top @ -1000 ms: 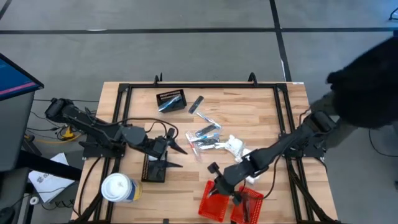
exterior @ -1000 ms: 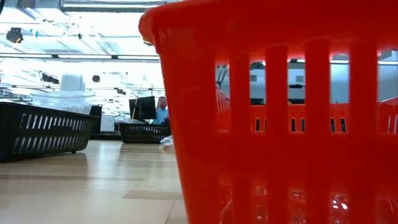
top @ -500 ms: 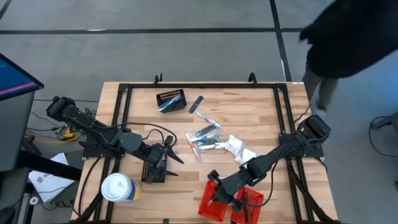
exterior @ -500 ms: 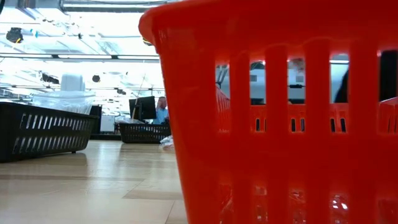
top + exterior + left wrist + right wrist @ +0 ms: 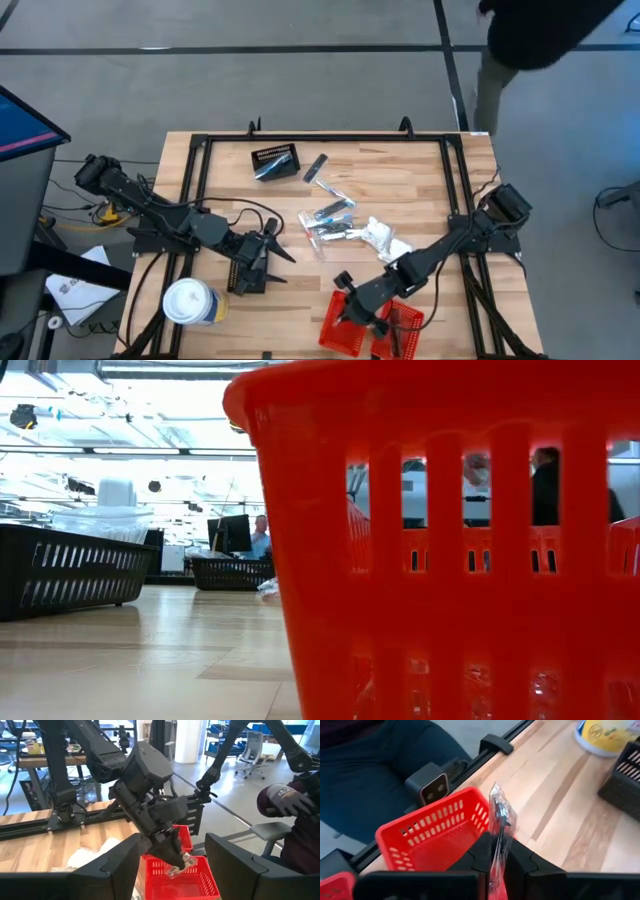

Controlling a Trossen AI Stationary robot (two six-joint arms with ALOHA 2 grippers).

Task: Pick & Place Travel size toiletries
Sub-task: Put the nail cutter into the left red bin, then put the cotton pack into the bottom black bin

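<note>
My right gripper [image 5: 500, 856] is shut on a clear-wrapped packet [image 5: 500, 817] with a slim dark thing inside. It hovers over the left one of two red slotted baskets [image 5: 340, 332] at the near edge. The left wrist view shows the same packet [image 5: 181, 863] just above that basket [image 5: 195, 880]. More toiletries [image 5: 335, 222], silvery tubes and white packets, lie in a loose pile at the table's middle. My left gripper [image 5: 280, 247] stands open and holds nothing, raised over a black basket [image 5: 245, 272] on the left. My right gripper pinches the packet's lower part [image 5: 498, 851] between its two fingers. The fingers slant down toward the near edge. The packet stands edge-on and sticks out past the fingertips, lifted clear above the red basket's open top.
A white lidded cup [image 5: 190, 300] stands at the near left corner. Another black basket [image 5: 275, 162] holding an item sits at the far side, with a dark stick [image 5: 316, 166] beside it. In the low view the red basket [image 5: 430, 540] fills the foreground. A person stands beyond the table's far right corner.
My right gripper has sunk and come toward the near edge with the packet, and is now over the red basket. The person at the right has walked off toward the far side.
</note>
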